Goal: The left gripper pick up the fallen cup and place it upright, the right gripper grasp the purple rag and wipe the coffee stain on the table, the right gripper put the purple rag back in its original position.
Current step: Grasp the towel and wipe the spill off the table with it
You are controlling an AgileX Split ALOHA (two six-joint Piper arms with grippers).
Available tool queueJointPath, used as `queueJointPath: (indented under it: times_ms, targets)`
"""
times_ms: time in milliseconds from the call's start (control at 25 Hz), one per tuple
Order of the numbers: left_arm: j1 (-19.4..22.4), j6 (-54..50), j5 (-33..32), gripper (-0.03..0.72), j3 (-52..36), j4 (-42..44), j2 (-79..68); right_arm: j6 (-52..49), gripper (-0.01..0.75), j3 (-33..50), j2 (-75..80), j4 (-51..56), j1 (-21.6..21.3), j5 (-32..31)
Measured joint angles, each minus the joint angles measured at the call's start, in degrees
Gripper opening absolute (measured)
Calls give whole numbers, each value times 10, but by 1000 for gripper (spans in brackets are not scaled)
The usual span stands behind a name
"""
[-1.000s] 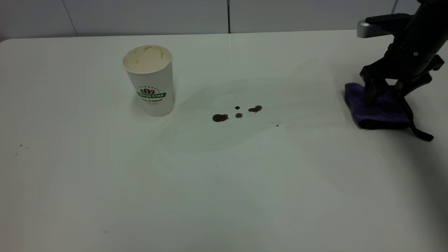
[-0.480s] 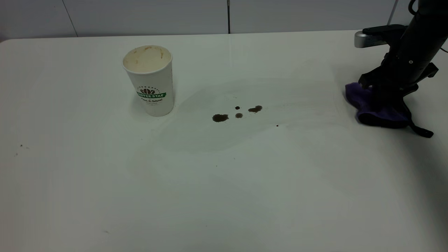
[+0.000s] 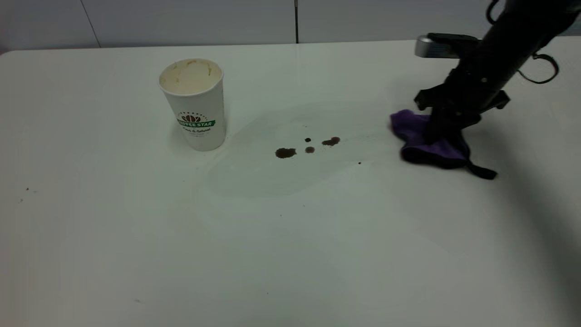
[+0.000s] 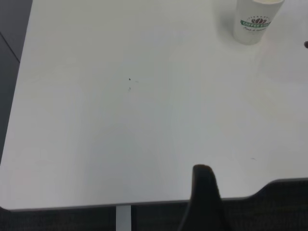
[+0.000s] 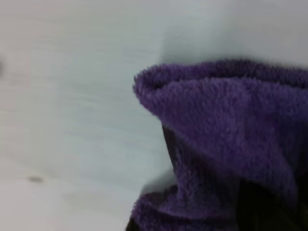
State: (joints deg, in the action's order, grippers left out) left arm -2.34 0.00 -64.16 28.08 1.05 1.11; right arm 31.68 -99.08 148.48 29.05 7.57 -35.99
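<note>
White table (image 3: 290, 254), right gripper (image 3: 442, 131) clamping purple rag (image 3: 420, 141)

We see a pale grey wall (image 3: 190, 20) behind, split by a dark vertical seam (image 3: 296, 20). A lone dark speck (image 3: 359, 162) sits apart.

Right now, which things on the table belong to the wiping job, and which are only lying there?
Belong to the job:
- small purple microfibre rag, held in the black right gripper
- dark brown coffee stain blotches
- white paper cup with green band, already upright
- white smooth table

Only lying there:
- tiny dark specks near the left edge
</note>
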Motion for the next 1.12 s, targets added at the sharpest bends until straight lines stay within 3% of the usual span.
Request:
queueJointPath:
  times_ms: [240,720,1120]
  targets:
    - [0,0,0,580,0,0,0,-12,59,-86,42,14,69,-20]
    - [0,0,0,580,0,0,0,-93,59,-336,160,17,149,-137]
    - [0,0,0,580,0,0,0,-157,59,-367,175,-9,227,-192]
